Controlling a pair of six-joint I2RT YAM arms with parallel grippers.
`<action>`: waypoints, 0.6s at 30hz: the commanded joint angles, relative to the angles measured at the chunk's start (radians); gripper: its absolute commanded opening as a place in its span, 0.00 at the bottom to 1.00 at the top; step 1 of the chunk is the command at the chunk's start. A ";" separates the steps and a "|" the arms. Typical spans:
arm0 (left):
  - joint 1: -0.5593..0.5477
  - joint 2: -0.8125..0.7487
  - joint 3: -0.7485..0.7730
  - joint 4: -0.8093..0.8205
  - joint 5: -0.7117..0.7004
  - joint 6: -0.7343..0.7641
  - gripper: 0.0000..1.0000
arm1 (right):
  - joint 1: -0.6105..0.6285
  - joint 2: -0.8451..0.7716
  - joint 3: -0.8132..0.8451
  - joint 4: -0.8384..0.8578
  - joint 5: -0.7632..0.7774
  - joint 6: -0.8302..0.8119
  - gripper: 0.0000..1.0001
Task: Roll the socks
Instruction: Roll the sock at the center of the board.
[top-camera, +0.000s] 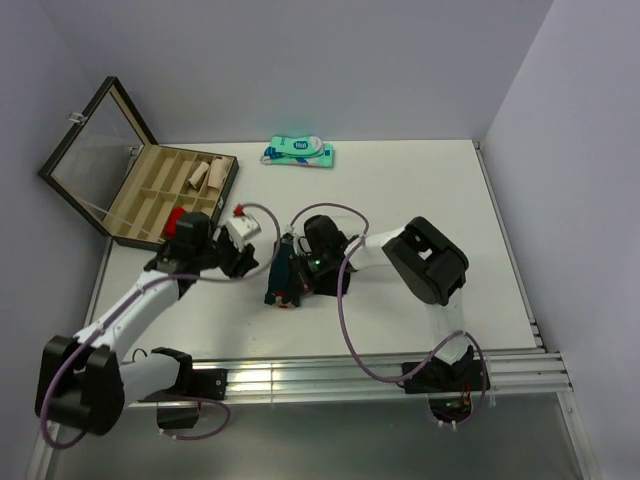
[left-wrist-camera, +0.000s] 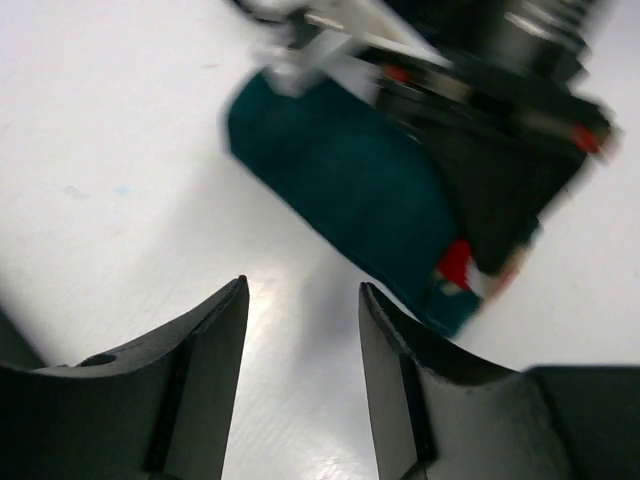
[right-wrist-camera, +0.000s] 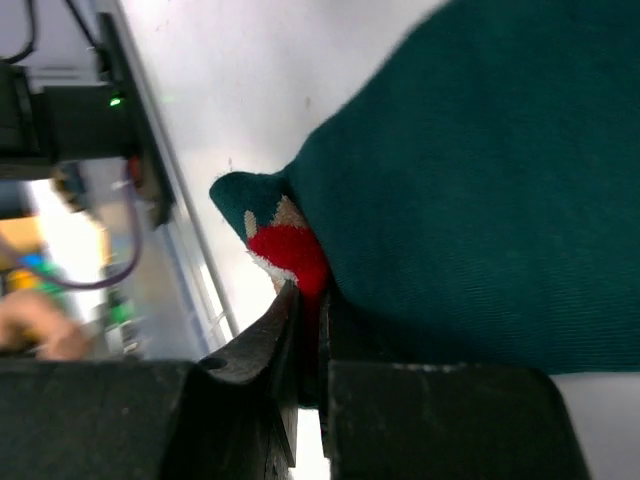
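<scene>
Lying near the middle of the table (top-camera: 420, 200), the green sock (top-camera: 281, 268) is a soft, light, limp piece of knit. It will likely sag, fold and spring open rather than hold a shape. A pinch through the doubled fabric at an end looks like the safest hold, since the cloth should give little slip against the pads.

The right gripper (top-camera: 293, 285) comes in from about two o'clock of the sock, and the left gripper (top-camera: 248, 265) sits just beside it at nine o'clock.

From above, dark cloth and dark gripper bodies merge, so neither grip can be read there. The right wrist view settles one of them. The right gripper (right-wrist-camera: 308, 300) has its fingers nearly together, nipping the green sock (right-wrist-camera: 480, 200) at the red patch (right-wrist-camera: 290, 250) near its edge.

The left wrist view shows the left gripper (left-wrist-camera: 303, 290) with its fingers parted and only bare table between them. The green sock (left-wrist-camera: 350, 190) lies toward one o'clock, out of their reach.

I cannot pick out the black sock with certainty in any view.
</scene>
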 joint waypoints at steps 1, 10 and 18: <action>-0.168 -0.156 -0.155 0.152 -0.186 0.136 0.54 | -0.044 0.062 0.041 -0.200 -0.140 -0.015 0.08; -0.393 -0.209 -0.303 0.252 -0.328 0.294 0.61 | -0.122 0.174 0.141 -0.330 -0.203 -0.020 0.08; -0.591 -0.152 -0.340 0.321 -0.442 0.307 0.61 | -0.121 0.198 0.192 -0.362 -0.198 0.004 0.10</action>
